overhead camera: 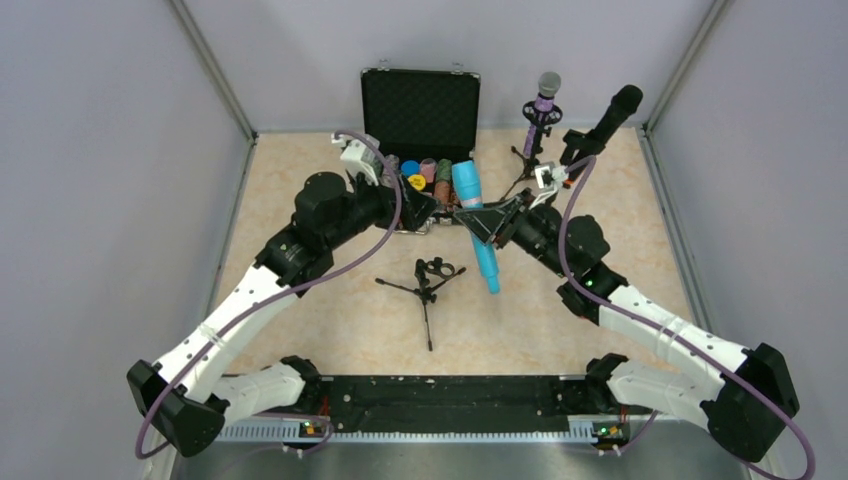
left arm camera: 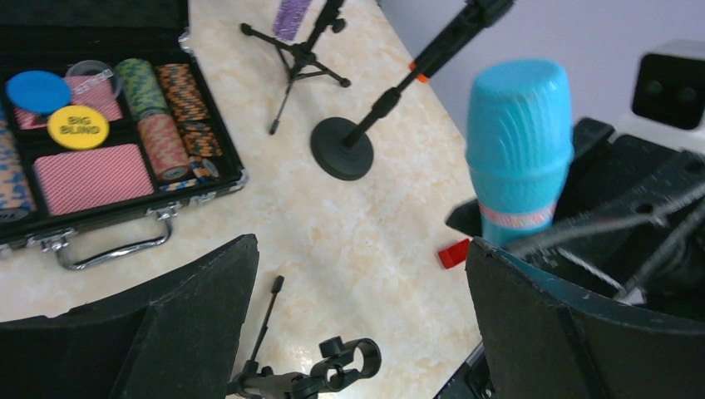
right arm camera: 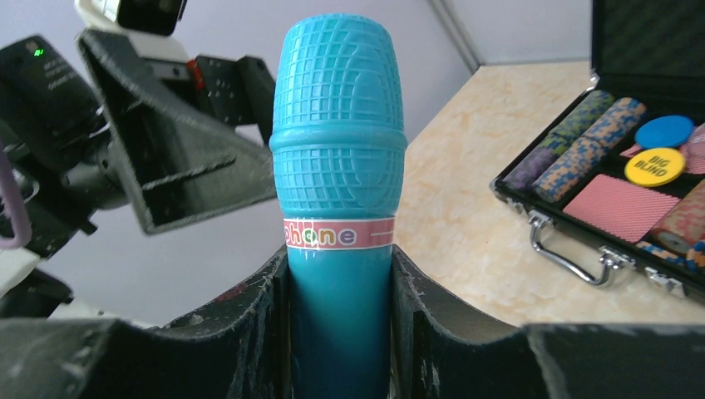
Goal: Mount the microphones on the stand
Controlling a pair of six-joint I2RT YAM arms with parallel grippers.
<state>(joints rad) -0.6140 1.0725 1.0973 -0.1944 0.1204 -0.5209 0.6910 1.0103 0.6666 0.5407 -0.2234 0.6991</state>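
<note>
Turquoise microphone, head up at centre frame, is clenched at its body between the right gripper fingers. Left gripper fingers are spread wide, grasping nothing, just beside it. Tripod stand sits lower centre.

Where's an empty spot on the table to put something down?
Bare tabletop lies either side of the empty tripod stand and in the back left corner beside the chip case. Back right is crowded: purple microphone and black microphone on stands.
</note>
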